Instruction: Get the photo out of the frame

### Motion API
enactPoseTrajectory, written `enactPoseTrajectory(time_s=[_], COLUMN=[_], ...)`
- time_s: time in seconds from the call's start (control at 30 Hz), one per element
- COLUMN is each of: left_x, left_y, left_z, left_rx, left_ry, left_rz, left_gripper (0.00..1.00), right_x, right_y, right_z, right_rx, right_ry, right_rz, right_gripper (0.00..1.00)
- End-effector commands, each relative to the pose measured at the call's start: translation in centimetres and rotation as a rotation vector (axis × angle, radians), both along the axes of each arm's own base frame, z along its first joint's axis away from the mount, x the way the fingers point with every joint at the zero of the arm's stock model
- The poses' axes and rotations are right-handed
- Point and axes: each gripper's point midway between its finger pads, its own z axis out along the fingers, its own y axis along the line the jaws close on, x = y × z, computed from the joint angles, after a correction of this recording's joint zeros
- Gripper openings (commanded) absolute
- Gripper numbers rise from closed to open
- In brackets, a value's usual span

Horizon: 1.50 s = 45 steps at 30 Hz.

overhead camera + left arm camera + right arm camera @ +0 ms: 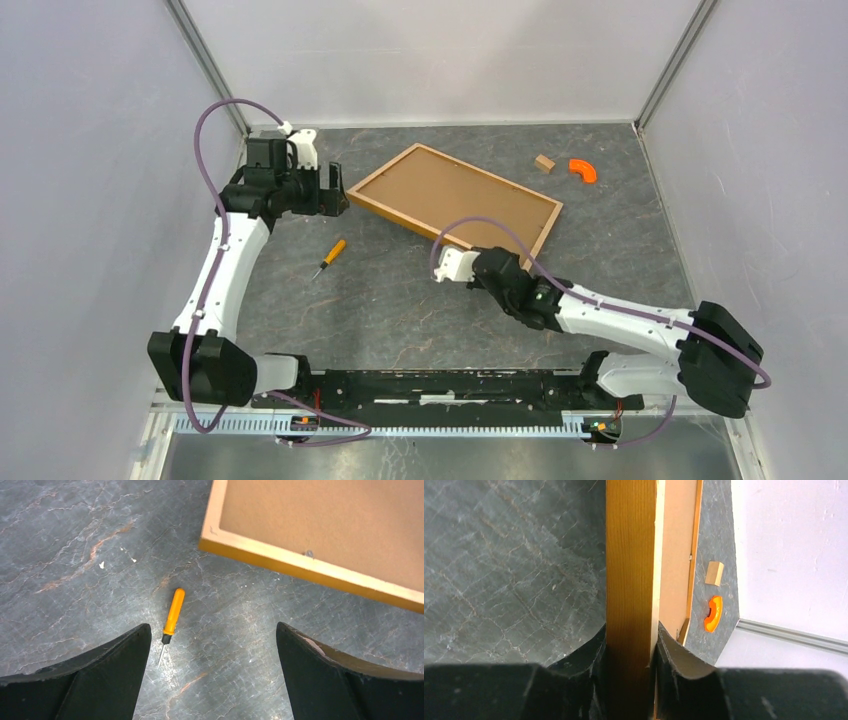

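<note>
Top view: your frame [455,198] is tilted back-up, near edge held off the table [400,320], far-centre. Left wrist: left fingers [100,680] spread wide over an orange screwdriver [173,614], with the frame's corner just beyond. Right wrist: right fingers [584,665] clamped on the frame's wooden edge.

Place: robot lab test cell
Enclosure: plain white panels [430,60], aluminium corner posts [205,60]
Surface: grey stone-patterned tabletop [400,300]

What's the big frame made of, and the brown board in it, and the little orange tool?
The frame looks like varnished wood: orange-brown, streaky grain. The board inside looks like matte fibreboard or cardboard: plain brown, no grain. The screwdriver seems to have a smooth orange plastic handle and thin metal tip.
</note>
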Motion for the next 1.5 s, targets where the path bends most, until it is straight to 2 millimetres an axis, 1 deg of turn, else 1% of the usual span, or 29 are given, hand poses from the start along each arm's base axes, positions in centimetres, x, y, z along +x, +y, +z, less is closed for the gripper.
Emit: enactPoseTrajectory(time_s=[0.0,0.1,0.2,0.27,0.37,0.4,0.5,0.57,0.67,0.73,0.8,0.87,0.93,1.0,1.07,1.1,1.13,1.17,1.2,1.23,1.27,1.3,1.33,1.37,1.43,1.47], left_x=[0.5,0.5,0.5,0.4,0.5,0.5,0.6,0.7,0.8,0.8,0.8,0.9,0.8,1.0,1.6,2.1,2.9,3.9,4.7,5.8,6.9,8.0,9.0,10.0,11.7,12.5], left_y=[0.3,0.4,0.4,0.4,0.4,0.5,0.6,0.7,0.6,0.2,-0.2,-0.7,-1.3,-1.9,-2.4,-2.6,-3.0,-3.0,-3.5,-3.6,-4.1,-4.4,-5.0,-5.4,-6.5,-7.2], left_z=[1.3,0.5,-0.1,-0.3,-0.7,-0.7,-1.0,-1.2,-1.5,-1.6,-1.7,-2.0,-2.5,-3.2,-3.8,-4.2,-4.4,-4.7,-4.9,-5.0,-4.8,-5.3,-5.0,-5.7,-6.3,-6.6], left_rx=[-0.032,-0.024,-0.018,-0.015,-0.012,-0.011,0.011,0.017,0.013,0.0,-0.01,-0.017,-0.022,-0.018,0.007,0.038,0.078,0.12,0.147,0.173,0.187,0.196,0.207,0.221,0.233,0.235], left_ry=[-0.062,-0.051,-0.043,-0.04,-0.031,-0.029,-0.033,-0.029,-0.022,-0.017,-0.012,0.001,0.032,0.072,0.099,0.108,0.113,0.116,0.114,0.111,0.101,0.11,0.099,0.113,0.116,0.117], left_rz=[0.031,0.026,0.017,0.012,0.012,0.013,-0.002,-0.002,-0.01,-0.031,-0.055,-0.095,-0.144,-0.191,-0.231,-0.251,-0.267,-0.262,-0.268,-0.259,-0.261,-0.265,-0.27,-0.272,-0.282,-0.282], left_gripper=[1.0,1.0,1.0,1.0,1.0,1.0,1.0,1.0,1.0,1.0,1.0,1.0,1.0,1.0,1.0,1.0,0.99,0.98,0.97,0.96,0.94,0.92,0.9,0.88,0.85,0.83], right_x=[-3.1,-4.2,-5.5,-6.4,-7.0,-7.2,-7.9,-8.2,-8.7,-9.1,-9.4,-9.3,-8.8,-7.5,-5.9,-5.1,-4.0,-3.3,-2.2,-1.8,-0.9,-0.5,0.1,0.5,1.5,1.8], right_y=[-0.4,-0.7,-0.6,-0.5,-0.3,-0.4,-0.3,-0.2,0.0,0.1,0.5,1.1,1.6,1.6,1.2,0.9,0.2,-0.3,-1.2,-1.7,-2.8,-3.6,-4.8,-5.7,-7.9,-8.6], right_z=[-5.4,-7.3,-8.7,-9.6,-10.1,-10.3,-10.6,-10.6,-10.7,-10.6,-10.2,-9.0,-7.6,-6.0,-4.6,-4.0,-3.2,-2.9,-2.4,-2.4,-2.4,-2.6,-2.9,-3.4,-4.1,-4.4], right_rx=[-0.01,-0.047,-0.065,-0.082,-0.101,-0.106,-0.111,-0.11,-0.11,-0.109,-0.087,-0.036,0.029,0.118,0.207,0.247,0.294,0.327,0.365,0.396,0.434,0.464,0.499,0.527,0.583,0.609], right_ry=[0.119,0.139,0.162,0.19,0.221,0.231,0.262,0.276,0.293,0.311,0.322,0.318,0.319,0.337,0.371,0.387,0.401,0.418,0.429,0.46,0.48,0.516,0.542,0.574,0.613,0.632], right_rz=[0.087,0.15,0.217,0.259,0.285,0.289,0.309,0.318,0.337,0.356,0.37,0.367,0.349,0.303,0.248,0.221,0.168,0.132,0.079,0.045,-0.012,-0.054,-0.106,-0.148,-0.246,-0.277], right_gripper=[0.03,0.01,0.02,0.13,0.32,0.43,0.7,0.81,0.88,0.9,0.92,0.95,0.97,0.98,0.98,0.98,0.98,0.98,0.98,0.98,0.98,0.98,0.98,0.98,0.98,0.98])
